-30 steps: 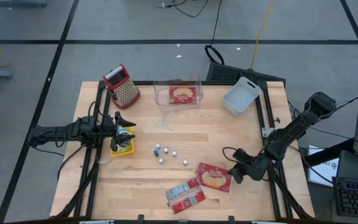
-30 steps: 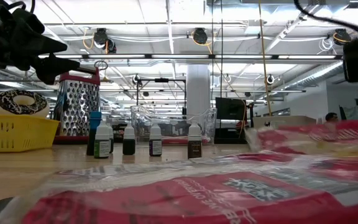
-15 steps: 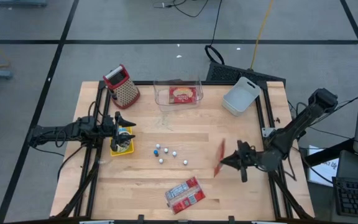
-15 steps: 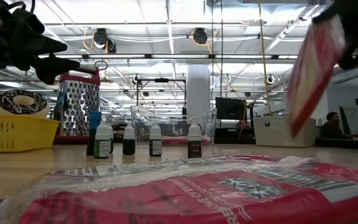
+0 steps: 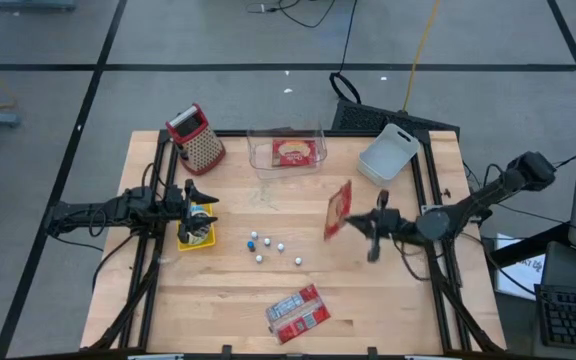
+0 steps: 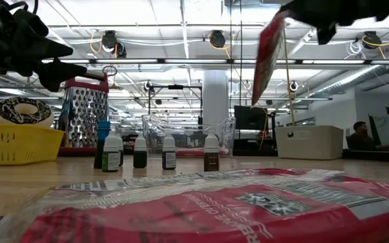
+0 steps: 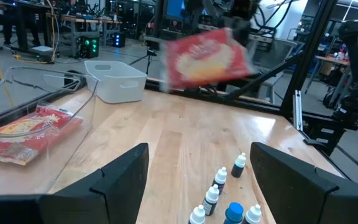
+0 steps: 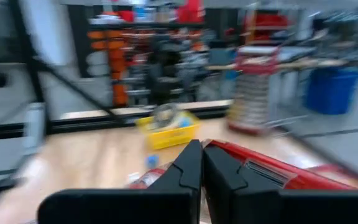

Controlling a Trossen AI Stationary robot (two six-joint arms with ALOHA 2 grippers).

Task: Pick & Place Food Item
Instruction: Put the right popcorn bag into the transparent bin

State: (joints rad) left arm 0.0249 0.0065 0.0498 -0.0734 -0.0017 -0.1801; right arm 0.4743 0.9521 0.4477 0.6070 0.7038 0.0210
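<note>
The right tool (image 5: 356, 222) is closed on a red snack packet (image 5: 338, 209) and holds it in the air above the worktop (image 5: 368, 300), between the small bottles (image 5: 268, 247) and the white bin (image 5: 388, 153). The left tool (image 5: 203, 193) is partly open and holds nothing, above the yellow basket (image 5: 194, 235). A second red packet (image 5: 298, 311) lies near the front edge, and a third one (image 5: 294, 152) is inside the clear container (image 5: 286, 148).

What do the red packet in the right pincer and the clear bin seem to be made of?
Red packet, held in the shut right pincer: probably thin glossy plastic film; it hangs flat like a flexible sheet. Clear bin: apparently rigid transparent plastic; another packet shows through its walls.
</note>
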